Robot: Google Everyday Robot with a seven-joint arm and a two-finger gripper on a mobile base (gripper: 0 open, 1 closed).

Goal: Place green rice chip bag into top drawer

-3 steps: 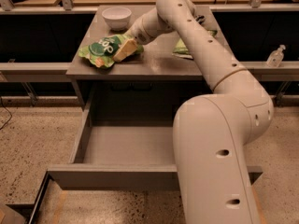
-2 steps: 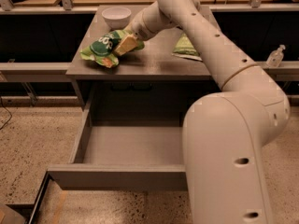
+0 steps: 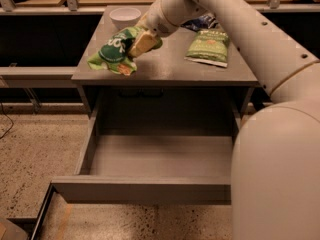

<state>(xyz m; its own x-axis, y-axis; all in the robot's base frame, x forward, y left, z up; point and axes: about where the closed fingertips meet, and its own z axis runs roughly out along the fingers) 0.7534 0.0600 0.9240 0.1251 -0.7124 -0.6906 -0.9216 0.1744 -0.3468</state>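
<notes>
The green rice chip bag [image 3: 116,51] is bright green with a dark round logo and an orange-pink patch. It hangs tilted just above the left part of the grey table top [image 3: 165,66]. My gripper [image 3: 141,43] is shut on the bag's right end, its pale fingers [image 3: 142,42] clamping the bag. The top drawer [image 3: 160,159] stands pulled open below the table, and its grey box is bare inside. Its flat front panel [image 3: 140,190] faces the camera.
A paler olive-green bag [image 3: 209,46] lies flat on the table's right side. A small dark blue bag [image 3: 200,22] sits behind it, partly hidden by my arm. A white bowl [image 3: 125,17] stands at the back left. My arm's large body [image 3: 275,159] covers the right foreground.
The gripper has lifted the green rice chip bag slightly off the table top.
</notes>
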